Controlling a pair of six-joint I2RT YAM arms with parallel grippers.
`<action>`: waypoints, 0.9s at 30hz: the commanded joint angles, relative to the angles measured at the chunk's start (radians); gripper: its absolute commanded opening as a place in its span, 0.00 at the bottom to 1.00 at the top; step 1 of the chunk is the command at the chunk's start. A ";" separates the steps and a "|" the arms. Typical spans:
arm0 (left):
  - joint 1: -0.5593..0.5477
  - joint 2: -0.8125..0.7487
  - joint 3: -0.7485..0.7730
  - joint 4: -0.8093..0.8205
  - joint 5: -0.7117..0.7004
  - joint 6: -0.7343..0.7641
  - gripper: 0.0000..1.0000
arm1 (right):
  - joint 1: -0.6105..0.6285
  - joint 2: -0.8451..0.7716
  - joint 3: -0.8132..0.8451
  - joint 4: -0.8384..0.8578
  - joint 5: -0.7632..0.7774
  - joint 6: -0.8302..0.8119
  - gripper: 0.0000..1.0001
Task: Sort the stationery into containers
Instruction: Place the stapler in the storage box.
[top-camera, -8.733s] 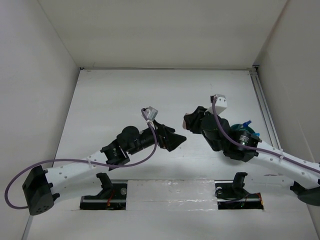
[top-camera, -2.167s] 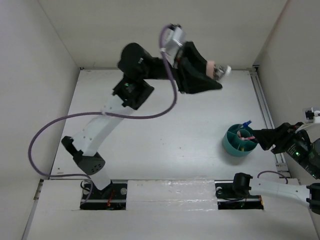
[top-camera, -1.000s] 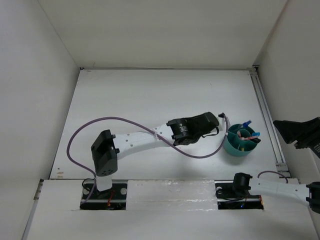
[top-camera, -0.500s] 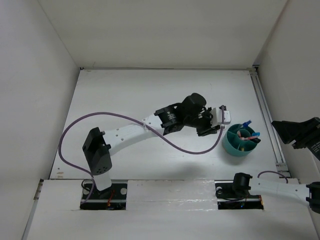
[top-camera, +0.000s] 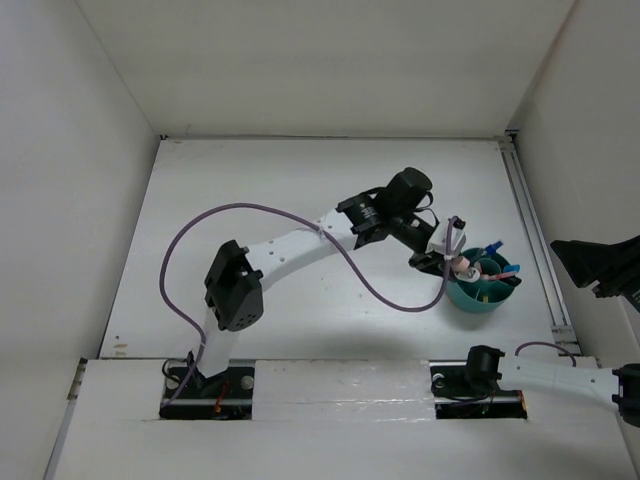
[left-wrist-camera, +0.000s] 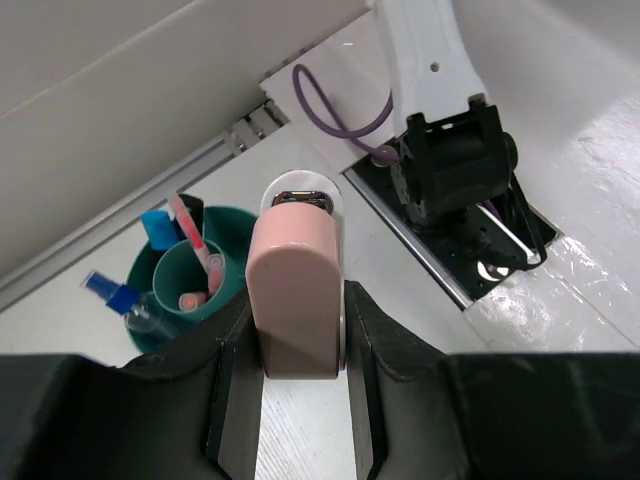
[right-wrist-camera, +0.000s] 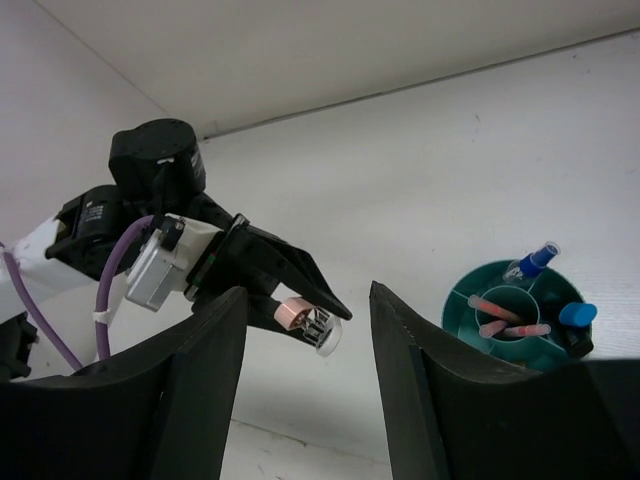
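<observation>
We see the left fingers (left-wrist-camera: 232, 380) closed narrowly on the long sides of a pinkish eraser block (left-wrist-camera: 295, 290), which stands out past their tips with its clear-sleeved end leading. The left arm (top-camera: 300, 245) stretches from its base at 7 o'clock across the table (top-camera: 280, 190) toward 4 o'clock, elbow folded near the base and wrist held nearly level. The block's long axis runs along the fingers, pointing toward about 4 o'clock in the top view. There it lies over the 10 o'clock rim of the teal cup (top-camera: 470, 302), while the right wrist view shows it in the air, apart from the cup. The cup sits at 4 o'clock on the table and holds a clear bottle (right-wrist-camera: 535, 258) with a blue cap, pink pencils (right-wrist-camera: 500, 305) in its inner ring and a blue-capped highlighter (right-wrist-camera: 578, 315). The right fingers (right-wrist-camera: 200, 380) stand apart with a wide gap, at the table's 3 o'clock edge, aimed toward 9 o'clock.
</observation>
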 joint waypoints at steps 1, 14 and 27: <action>0.014 0.011 0.064 0.026 0.209 0.090 0.00 | 0.008 0.010 0.015 -0.023 0.017 -0.023 0.57; 0.036 0.166 -0.038 0.714 0.453 -0.419 0.00 | 0.008 0.028 0.024 -0.023 0.008 0.005 0.57; 0.056 0.633 0.448 2.284 0.591 -1.935 0.00 | 0.008 0.068 -0.016 -0.012 0.008 0.014 0.57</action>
